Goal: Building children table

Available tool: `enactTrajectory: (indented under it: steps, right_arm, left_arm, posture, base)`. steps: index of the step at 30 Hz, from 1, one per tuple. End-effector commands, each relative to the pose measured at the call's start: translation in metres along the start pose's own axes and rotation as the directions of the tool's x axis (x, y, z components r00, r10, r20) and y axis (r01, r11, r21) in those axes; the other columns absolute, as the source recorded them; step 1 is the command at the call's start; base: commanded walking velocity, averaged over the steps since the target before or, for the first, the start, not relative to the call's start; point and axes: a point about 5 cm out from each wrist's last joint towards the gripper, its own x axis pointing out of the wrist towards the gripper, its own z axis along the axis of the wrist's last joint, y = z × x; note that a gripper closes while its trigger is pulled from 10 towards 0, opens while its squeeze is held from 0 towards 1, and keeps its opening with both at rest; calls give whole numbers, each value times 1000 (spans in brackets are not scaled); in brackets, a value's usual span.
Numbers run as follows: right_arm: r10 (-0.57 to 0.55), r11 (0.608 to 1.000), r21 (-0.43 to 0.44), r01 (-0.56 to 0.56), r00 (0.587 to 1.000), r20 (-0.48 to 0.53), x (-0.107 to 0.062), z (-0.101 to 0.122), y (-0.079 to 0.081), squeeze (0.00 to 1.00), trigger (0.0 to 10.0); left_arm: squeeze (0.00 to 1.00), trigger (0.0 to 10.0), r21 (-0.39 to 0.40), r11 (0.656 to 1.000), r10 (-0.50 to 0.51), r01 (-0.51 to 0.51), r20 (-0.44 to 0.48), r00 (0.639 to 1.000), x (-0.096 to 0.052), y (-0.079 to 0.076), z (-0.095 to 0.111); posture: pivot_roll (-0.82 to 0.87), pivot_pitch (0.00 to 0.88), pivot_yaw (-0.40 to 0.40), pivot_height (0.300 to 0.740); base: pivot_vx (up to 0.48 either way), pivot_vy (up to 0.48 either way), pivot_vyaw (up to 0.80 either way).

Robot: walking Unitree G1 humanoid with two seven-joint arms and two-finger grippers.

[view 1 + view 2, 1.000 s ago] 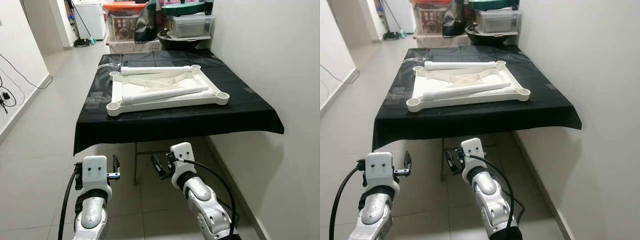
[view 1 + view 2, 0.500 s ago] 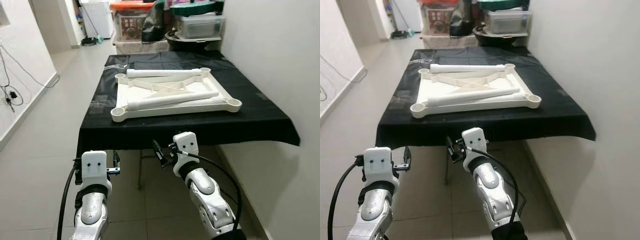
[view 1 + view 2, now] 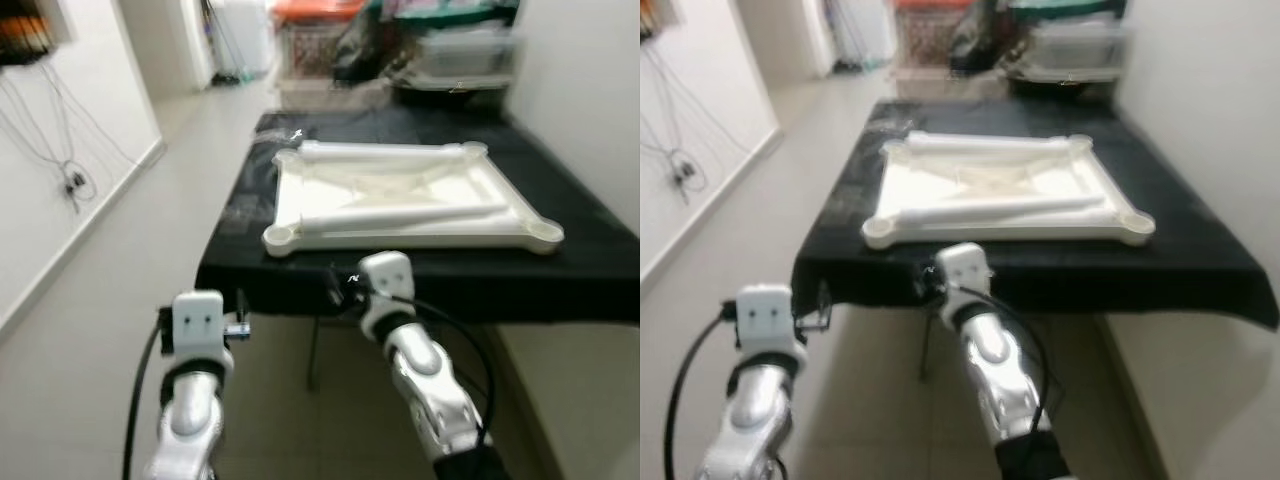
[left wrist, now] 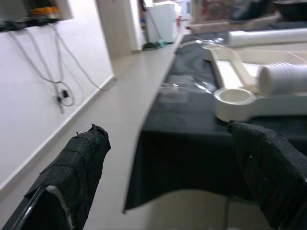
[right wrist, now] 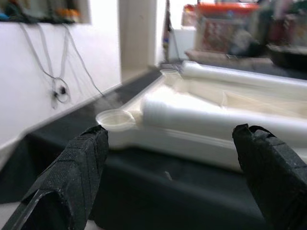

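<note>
White tabletop [image 3: 410, 195] with loose legs [image 3: 400, 215] on bench [image 3: 590, 260]. Right gripper [image 5: 172, 167] and left gripper [image 4: 163, 177] fingers released, empty. Risk: legs rolling off if bumped.

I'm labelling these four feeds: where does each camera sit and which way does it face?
Left eye view: head, looking down at the white plastic tabletop frame on the black-draped table; both arms show.
Right eye view: same scene.
Left wrist view: past open left gripper, frame's corner socket.
Right wrist view: past open right gripper, white tubular leg. Shared: frame.
</note>
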Motion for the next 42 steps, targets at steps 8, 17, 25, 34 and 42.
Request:
enactTrajectory:
  steps: [8, 17, 25, 34, 42]
  right_arm:
    - [13, 1000, 18, -13, 1000, 7, 4, 1, 8, 0, 10000]
    - [-27, 999, 32, 25, 998, 60, 10, 12, 2, 0, 10000]
    - [-41, 999, 28, 39, 998, 57, 9, 11, 1, 0, 10000]
    - [-67, 997, 33, 64, 995, 75, 14, 16, -7, 0, 10000]
    - [-105, 994, 52, 100, 989, 100, 20, 27, -12, 0, 10000]
  left_arm:
    - [0, 10000, 15, 1000, 19, -19, -8, 1000, 2, 4, -2]
    - [0, 10000, 16, 1000, 5, -5, -9, 1000, 2, 4, -2]
    - [0, 10000, 7, 1000, 17, -17, 2, 1000, 2, 8, 2]
    - [0, 10000, 185, 980, -87, 72, 74, 993, 41, 31, 39]
    - [1000, 10000, 312, 846, -451, 433, -13, 892, 93, 48, 68]
  posture:
    - [56, 0, 9, 740]
    - [53, 0, 13, 740]
    - [57, 0, 14, 740]
    - [72, 0, 22, 740]
    - [85, 0, 38, 740]
  base:
    - [304, 0, -700]
    - [304, 0, -267]
    - [179, 0, 0]
    - [0, 0, 0]
    - [0, 0, 0]
